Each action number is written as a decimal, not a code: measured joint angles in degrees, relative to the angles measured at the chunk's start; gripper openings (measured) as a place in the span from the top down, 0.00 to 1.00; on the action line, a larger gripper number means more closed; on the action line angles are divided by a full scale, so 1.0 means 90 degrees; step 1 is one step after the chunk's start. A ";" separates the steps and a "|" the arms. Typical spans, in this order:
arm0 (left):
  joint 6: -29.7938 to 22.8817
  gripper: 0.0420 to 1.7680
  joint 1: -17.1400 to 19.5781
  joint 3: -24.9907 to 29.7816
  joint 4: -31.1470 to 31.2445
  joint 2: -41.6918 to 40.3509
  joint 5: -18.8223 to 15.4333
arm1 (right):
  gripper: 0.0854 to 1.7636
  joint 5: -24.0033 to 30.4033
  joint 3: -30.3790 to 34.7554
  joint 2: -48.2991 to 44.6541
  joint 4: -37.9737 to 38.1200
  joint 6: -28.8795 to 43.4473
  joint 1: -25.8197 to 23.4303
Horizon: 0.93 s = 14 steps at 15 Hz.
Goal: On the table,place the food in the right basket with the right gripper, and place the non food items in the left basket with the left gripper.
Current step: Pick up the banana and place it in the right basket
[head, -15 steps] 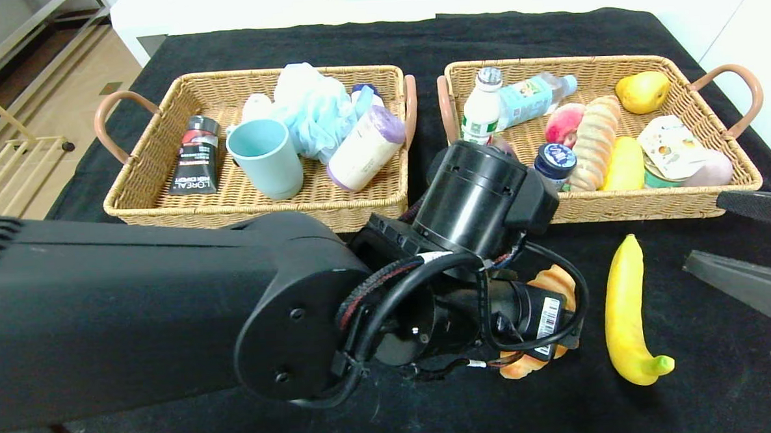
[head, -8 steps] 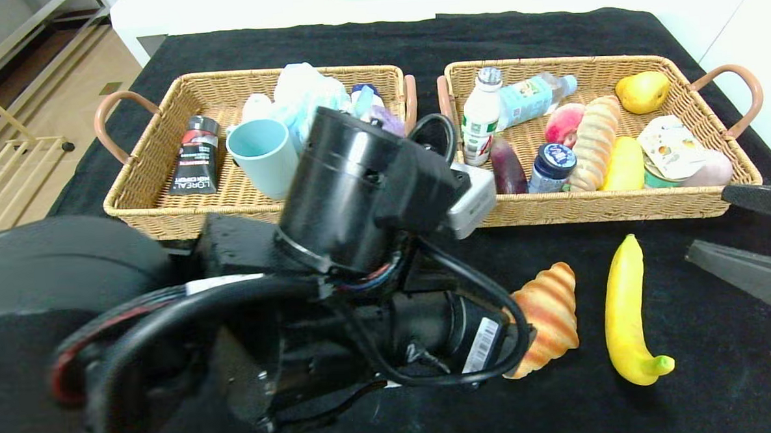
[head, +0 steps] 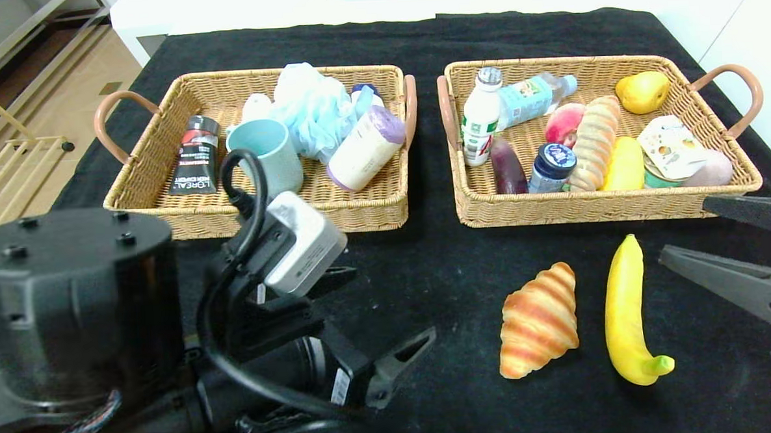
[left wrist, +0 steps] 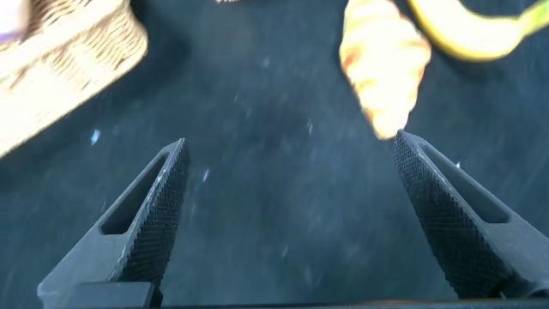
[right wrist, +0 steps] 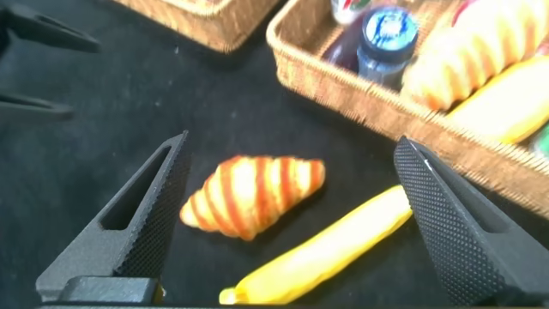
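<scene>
A striped croissant [head: 538, 319] and a yellow banana [head: 627, 310] lie side by side on the black table in front of the right basket [head: 619, 210]. My right gripper [head: 685, 228] is open and empty at the right edge, just right of the banana. In the right wrist view, the croissant [right wrist: 253, 196] and banana [right wrist: 322, 249] lie between its open fingers [right wrist: 141, 215]. My left gripper [head: 383, 308] is open and empty, low over the table in front of the left basket [head: 255, 215], left of the croissant [left wrist: 384, 60].
The left basket holds a teal cup [head: 267, 155], a black tube [head: 195, 156], a blue bath puff [head: 312, 112] and a purple-capped roll [head: 364, 149]. The right basket holds bottles [head: 482, 114], bread [head: 594, 142], a pear [head: 642, 92] and other food. The croissant and banana lie between my grippers.
My left arm has swung back to the left and toward me, off the croissant, which now shows in full. The right gripper has edged slightly inward.
</scene>
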 joint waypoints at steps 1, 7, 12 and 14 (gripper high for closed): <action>0.0031 0.04 0.0057 0.0322 -0.0200 -0.0163 -0.0049 | 0.03 -0.0034 -0.0030 0.0039 0.0211 0.0000 0.0009; 0.0022 0.03 0.0375 0.1153 -0.0928 -0.0656 -0.0306 | 0.03 -0.2312 -0.1062 0.0530 0.2132 0.0417 0.0429; -0.0008 0.03 0.0413 0.1199 -0.0937 -0.0692 -0.0398 | 0.03 -0.3730 -0.2079 0.1409 0.3527 0.1881 0.1229; -0.0009 0.03 0.0413 0.1201 -0.0940 -0.0687 -0.0393 | 0.03 -0.3803 -0.2438 0.1777 0.4026 0.2272 0.1273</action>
